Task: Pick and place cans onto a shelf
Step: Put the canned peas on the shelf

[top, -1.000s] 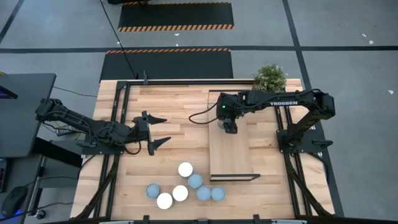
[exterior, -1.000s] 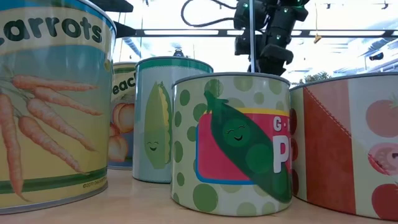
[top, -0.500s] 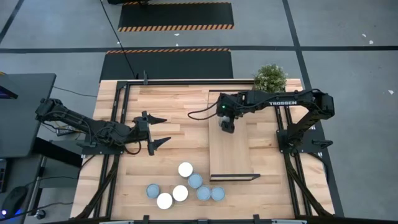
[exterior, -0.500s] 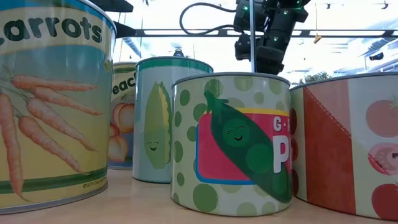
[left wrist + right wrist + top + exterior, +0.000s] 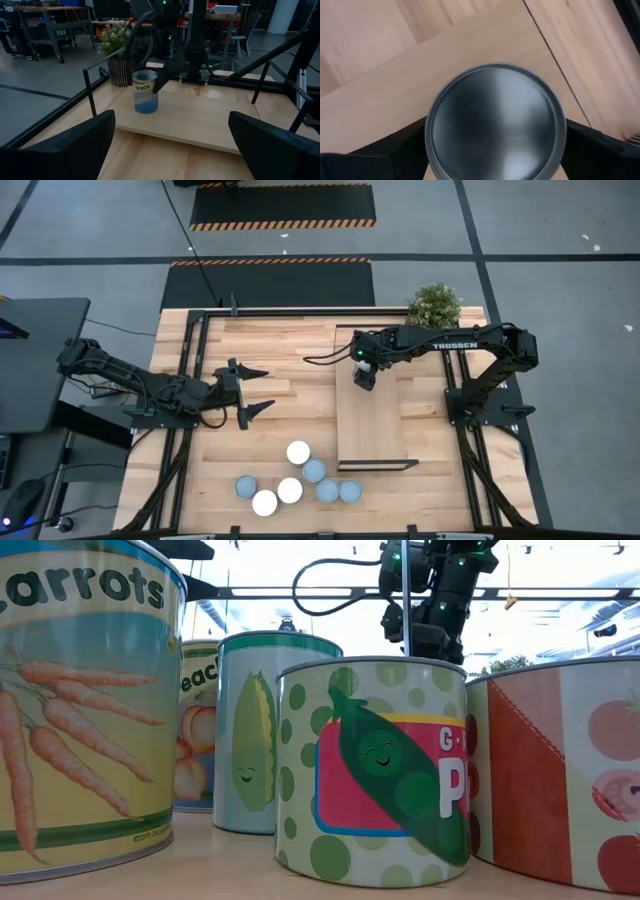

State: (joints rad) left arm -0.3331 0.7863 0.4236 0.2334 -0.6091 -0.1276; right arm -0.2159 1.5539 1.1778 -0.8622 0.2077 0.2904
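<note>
Your right gripper [image 5: 366,376] has slid toward the shelf's [image 5: 385,435] far end; its fingers stand spread either side of a can [image 5: 145,91] resting upright there. Nearer, seven cans [image 5: 298,453] cluster on the table [image 5: 290,360]. Your left gripper [image 5: 252,389] waits open.

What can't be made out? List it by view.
High view: the right end effector covers the shelved can.
Low view: the near cans hide the shelf; the carrots can is cut by the edge.
Right wrist view: only that can's lid shows.
</note>
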